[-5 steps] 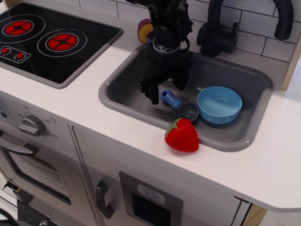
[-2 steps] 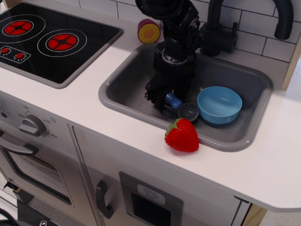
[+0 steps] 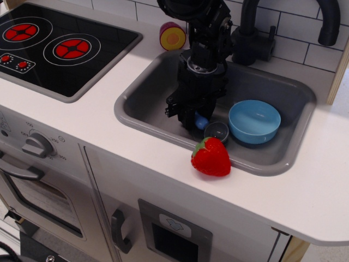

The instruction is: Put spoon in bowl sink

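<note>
The spoon lies on the floor of the grey sink (image 3: 136, 112). Its dark grey cup (image 3: 217, 131) points toward the light blue bowl (image 3: 254, 121), which stands empty just to its right. Only the tip of the spoon's blue handle (image 3: 202, 121) shows. My black gripper (image 3: 190, 115) is down in the sink right over the handle, with its fingers on either side of it. The gripper body hides the gap, so I cannot see whether the fingers press on the handle.
A red strawberry (image 3: 211, 156) sits on the white counter at the sink's front rim. A black faucet (image 3: 256, 33) stands behind the sink. A yellow and purple round toy (image 3: 173, 36) is at the back. The black stovetop (image 3: 54, 46) is at left.
My gripper moved slightly down over the spoon's blue handle, which is now mostly covered. The fingers look closer together. The spoon cup has barely shifted.
</note>
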You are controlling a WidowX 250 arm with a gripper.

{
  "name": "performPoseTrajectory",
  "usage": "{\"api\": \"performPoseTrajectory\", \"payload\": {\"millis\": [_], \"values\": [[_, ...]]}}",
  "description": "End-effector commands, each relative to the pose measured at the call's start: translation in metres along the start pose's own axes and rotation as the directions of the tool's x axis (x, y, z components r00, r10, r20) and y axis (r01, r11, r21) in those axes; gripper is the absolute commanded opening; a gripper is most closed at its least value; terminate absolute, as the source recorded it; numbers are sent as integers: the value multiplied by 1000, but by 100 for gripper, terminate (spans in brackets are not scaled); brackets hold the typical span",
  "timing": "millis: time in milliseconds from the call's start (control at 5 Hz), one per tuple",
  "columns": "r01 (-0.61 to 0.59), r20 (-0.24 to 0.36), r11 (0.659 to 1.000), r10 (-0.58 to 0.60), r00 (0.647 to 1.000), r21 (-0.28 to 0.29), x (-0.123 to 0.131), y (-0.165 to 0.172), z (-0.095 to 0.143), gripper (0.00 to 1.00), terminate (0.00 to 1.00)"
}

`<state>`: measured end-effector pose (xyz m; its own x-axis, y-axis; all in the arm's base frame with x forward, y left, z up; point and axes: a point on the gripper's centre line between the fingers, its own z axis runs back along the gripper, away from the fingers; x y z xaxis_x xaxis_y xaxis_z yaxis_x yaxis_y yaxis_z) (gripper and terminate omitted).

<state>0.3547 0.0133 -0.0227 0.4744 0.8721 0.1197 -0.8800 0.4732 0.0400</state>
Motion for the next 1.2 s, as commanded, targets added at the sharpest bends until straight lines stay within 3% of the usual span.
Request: {"api": "performPoseTrajectory", "payload": {"millis": [0,200,600,800,1000], "values": [[82,-47,994,-86,995,-73,2,12,59,0,0],[58,-80,992,-67,995,-114,-1,5,79,0,0],[-72,22,989,76,997,-131,6,-35,74,0,0],[-83,82,989,93,992,-122,4,-46,67,0,0],[-36,97,993,47,994,-113,-7,-48,59,0,0]]}}
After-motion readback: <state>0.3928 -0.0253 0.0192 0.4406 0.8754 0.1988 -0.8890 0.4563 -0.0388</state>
